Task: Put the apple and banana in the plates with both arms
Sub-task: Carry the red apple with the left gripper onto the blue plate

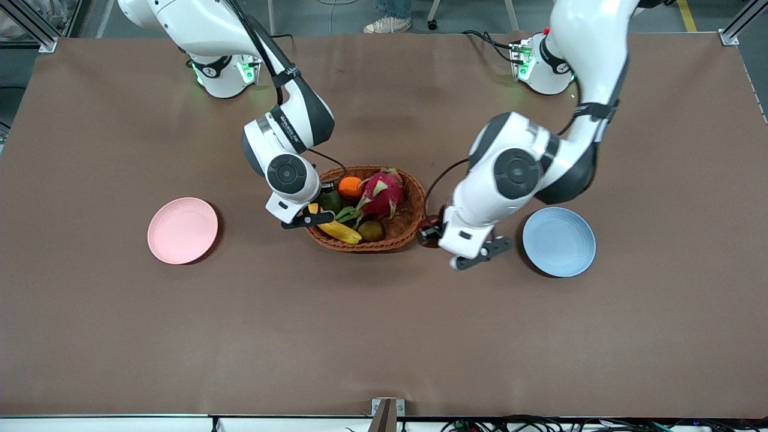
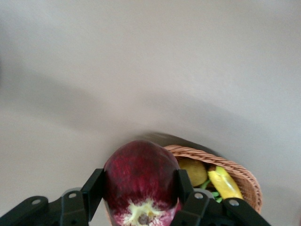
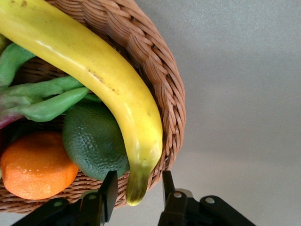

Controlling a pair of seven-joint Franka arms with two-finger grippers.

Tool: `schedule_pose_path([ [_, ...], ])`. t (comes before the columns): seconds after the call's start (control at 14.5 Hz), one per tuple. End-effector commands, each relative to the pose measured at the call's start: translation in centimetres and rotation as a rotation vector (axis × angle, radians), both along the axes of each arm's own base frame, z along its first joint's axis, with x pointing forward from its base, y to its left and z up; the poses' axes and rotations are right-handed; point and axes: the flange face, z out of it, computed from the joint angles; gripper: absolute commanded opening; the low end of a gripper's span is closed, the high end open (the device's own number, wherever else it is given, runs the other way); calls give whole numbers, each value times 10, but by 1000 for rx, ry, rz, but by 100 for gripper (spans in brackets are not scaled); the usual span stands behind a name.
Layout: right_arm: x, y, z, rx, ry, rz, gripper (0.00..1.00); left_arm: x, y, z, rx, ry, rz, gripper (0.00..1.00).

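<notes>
Counting two plates (image 1: 182,230) (image 1: 559,242), one apple (image 2: 141,181) (gripped), one banana (image 3: 96,80).

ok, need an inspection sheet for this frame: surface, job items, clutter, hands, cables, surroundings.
Surface: brown table, bare apart from the items listed.
Job's things: apple in left hand, beside basket; banana in basket, its tip between the fingers of right hand, jaws not shut on it; pink plate and blue plate hold nothing.
Clutter: dragon fruit, orange, green fruit, kiwi in basket.
Cables: bundle along the table's near edge.
Surroundings: a person's shoes past the bases.
</notes>
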Motion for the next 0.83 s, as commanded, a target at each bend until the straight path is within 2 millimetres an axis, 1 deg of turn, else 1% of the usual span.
schedule_pose_path([
  [0.0, -3, -2, -2, -3, 6, -17, 45, -6, 56, 18, 46, -1, -54, 8],
  [0.07, -4, -1, -2, -3, 7, -16, 44, -4, 80, 15, 82, -5, -58, 8],
  [0.14, -3, -2, -2, -3, 7, -17, 44, -2, 101, 8, 124, -6, -80, 8],
  [0.21, -4, -2, -3, -5, 9, -17, 44, -2, 127, -5, 168, 5, -114, 8],
  [0.28, -3, -2, -2, -4, 8, -17, 40, 2, 160, -16, 182, 19, -125, 8],
  [0.34, -3, -2, -2, -4, 8, -17, 38, 7, 192, -27, 180, 35, -133, 8],
  [0.41, -4, -2, -3, -5, 9, -17, 34, 9, 218, -38, 177, 46, -145, 8],
  [0.48, -4, -2, -2, -7, 13, -16, 30, 12, 254, -53, 169, 47, -165, 8],
  [0.55, -4, -2, -2, -8, 15, -16, 27, 11, 283, -69, 161, 46, -186, 8],
  [0.62, -5, -1, -2, -7, 15, -12, 21, 7, 303, -83, 155, 49, -201, 9],
  [0.69, -5, 0, -2, -7, 14, -10, 20, 4, 320, -97, 151, 55, -205, 9],
  [0.76, -5, 1, -1, -6, 12, -9, 17, 3, 330, -111, 144, 65, -199, 11],
])
